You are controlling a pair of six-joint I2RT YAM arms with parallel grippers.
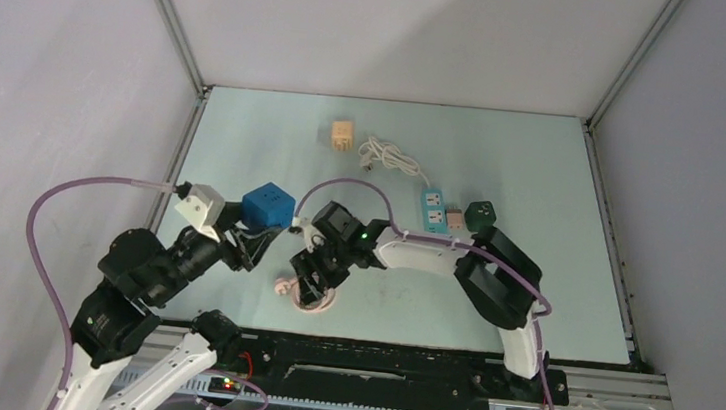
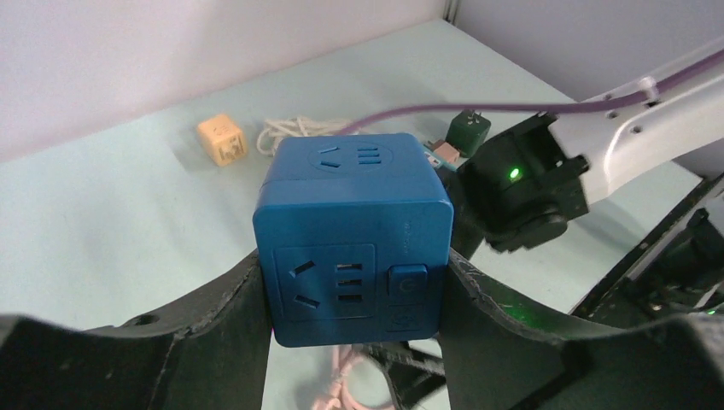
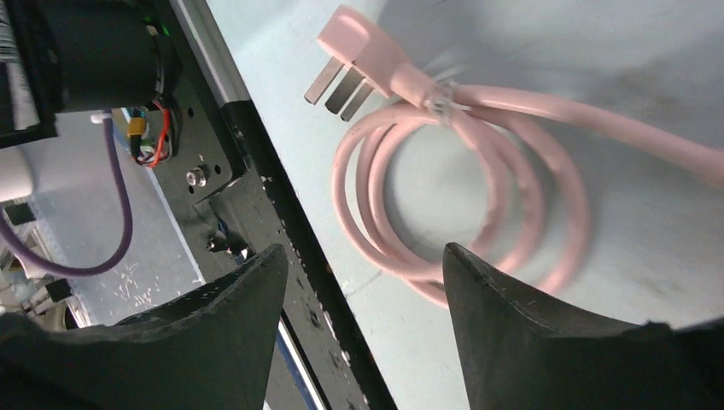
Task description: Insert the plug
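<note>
Spread, empty right fingers [image 3: 529,325] hang over the coiled pink cord [image 3: 478,196], its flat pink plug [image 3: 363,47] aiming prongs at the counter [image 1: 276,126]'s near edge; left fingers [image 2: 213,342] clamp the blue plastic cube socket [image 2: 354,239].

Between the left gripper [image 2: 354,260]'s fingers [image 2: 213,333] the blue socket cube [image 2: 354,184] has both flanks and its underside covered, and only a scrap of the pink cable [image 2: 337,380] shows below it. At the right gripper [image 3: 363,252], the cable's coil passes behind one of the fingers [image 3: 529,325] at its near loop, blurs just beyond that finger, and its free run leaves the wrist picture's right edge. From above, those fingers hide only part of the coil and leave the plug in view.
</note>
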